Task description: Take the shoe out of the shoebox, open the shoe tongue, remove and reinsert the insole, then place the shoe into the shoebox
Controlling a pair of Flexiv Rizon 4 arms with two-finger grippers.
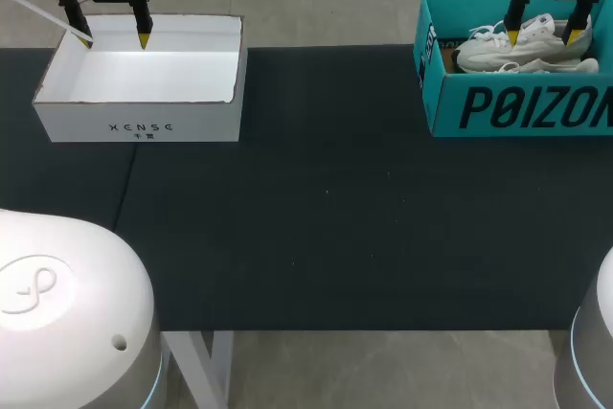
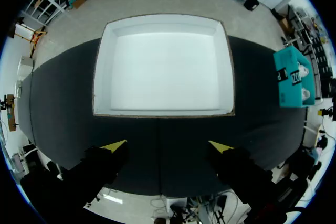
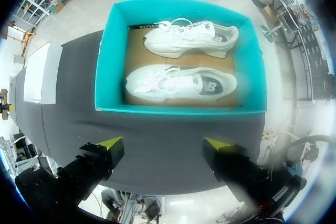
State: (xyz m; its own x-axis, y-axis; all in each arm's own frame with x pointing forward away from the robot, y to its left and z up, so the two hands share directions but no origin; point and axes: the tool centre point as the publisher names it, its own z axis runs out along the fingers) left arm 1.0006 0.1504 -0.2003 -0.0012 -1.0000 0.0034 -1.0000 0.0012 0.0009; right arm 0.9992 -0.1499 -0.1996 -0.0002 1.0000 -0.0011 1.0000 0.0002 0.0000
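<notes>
A white box with an open top is sitting on the table's black cover, below and just ahead of the left gripper. Its bright white floor is lying open to view, and its outer front wall is carrying small dark print. A seam in the cover is running from the box's near wall back under the gap between that gripper's fingers.

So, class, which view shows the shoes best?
The right wrist view: both white shoes lie fully visible in the teal shoebox. The head view has them partly hidden by the box wall and right claw; the left wrist view gives only a tiny glimpse.
</notes>
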